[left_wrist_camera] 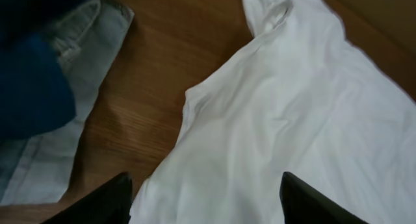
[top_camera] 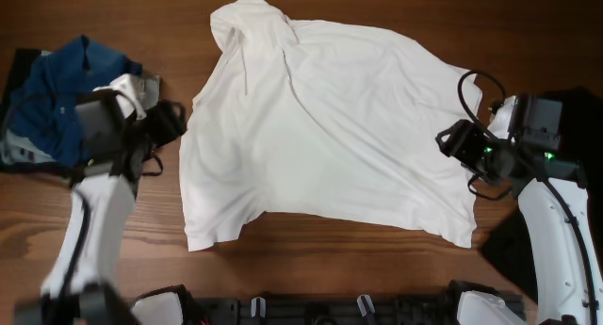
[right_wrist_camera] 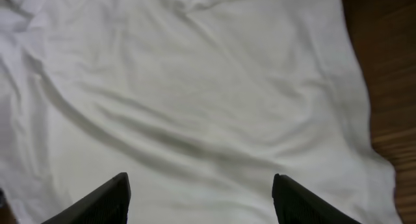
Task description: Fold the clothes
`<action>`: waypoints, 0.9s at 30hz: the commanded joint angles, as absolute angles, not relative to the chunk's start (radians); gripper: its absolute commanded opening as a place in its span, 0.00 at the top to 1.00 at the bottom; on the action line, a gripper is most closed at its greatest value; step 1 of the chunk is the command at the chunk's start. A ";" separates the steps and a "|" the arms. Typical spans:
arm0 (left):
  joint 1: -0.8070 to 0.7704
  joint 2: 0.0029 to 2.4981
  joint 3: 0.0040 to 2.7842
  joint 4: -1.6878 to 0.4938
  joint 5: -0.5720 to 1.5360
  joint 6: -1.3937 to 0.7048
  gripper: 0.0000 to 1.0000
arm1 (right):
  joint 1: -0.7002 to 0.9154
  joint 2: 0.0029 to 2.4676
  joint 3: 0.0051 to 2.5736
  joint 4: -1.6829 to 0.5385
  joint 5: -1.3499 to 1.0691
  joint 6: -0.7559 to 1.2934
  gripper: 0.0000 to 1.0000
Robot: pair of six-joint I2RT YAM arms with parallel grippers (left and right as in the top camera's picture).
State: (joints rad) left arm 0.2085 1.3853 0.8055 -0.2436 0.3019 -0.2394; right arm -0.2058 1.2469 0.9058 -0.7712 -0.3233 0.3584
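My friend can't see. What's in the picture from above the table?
A big white shirt lies spread out and wrinkly on a wooden table. The left hand and right hand are open, one at each side of the shirt. Blue clothes are piled at the far left.

No legible text, brand, number or sign in any view. The white shirt [top_camera: 320, 127] shows plain fabric only. The blue garment [top_camera: 57, 89] has nothing readable either.
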 commanded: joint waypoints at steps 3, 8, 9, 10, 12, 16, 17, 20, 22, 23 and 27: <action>0.186 1.620 0.805 -0.131 0.305 -0.185 0.24 | -0.207 1.238 0.911 -0.751 -0.427 0.313 0.29; 0.185 1.721 0.805 -0.089 0.351 -0.185 0.31 | -0.207 1.238 0.911 -0.720 -0.427 0.315 0.29; 0.185 1.736 0.804 -0.094 0.351 -0.186 0.42 | -0.207 1.238 0.911 -0.712 -0.427 0.315 0.29; 0.185 1.744 0.804 -0.102 0.352 -0.186 0.49 | -0.207 1.238 0.911 -0.701 -0.426 0.315 0.28; 0.184 1.758 0.804 -0.148 0.351 -0.184 0.73 | -0.207 1.238 0.911 -0.680 -0.412 0.316 0.28; 0.192 1.759 0.805 -0.271 0.307 -0.153 0.96 | -0.207 1.242 0.910 -0.633 -0.352 0.318 0.28; 0.200 1.755 0.805 -0.300 0.274 -0.163 0.96 | -0.207 1.242 0.910 -0.620 -0.345 0.319 0.28; 0.250 1.734 0.805 -0.408 0.141 -0.273 0.96 | -0.207 1.254 0.910 -0.575 -0.287 0.350 0.28; 0.298 1.718 0.805 -0.472 0.089 -0.315 0.96 | -0.207 1.274 0.905 -0.532 -0.255 0.348 0.29; 0.325 1.711 0.805 -0.501 0.072 -0.327 0.96 | -0.207 1.290 0.900 -0.510 -0.233 0.347 0.29; 0.446 1.682 0.805 -0.583 0.054 -0.349 0.96 | -0.207 1.382 0.894 -0.424 -0.191 0.347 0.29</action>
State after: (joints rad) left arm 0.3405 1.6814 0.8360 -0.5232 0.2066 -0.2848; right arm -0.2058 1.3010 0.9058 -0.4660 -0.2661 0.3393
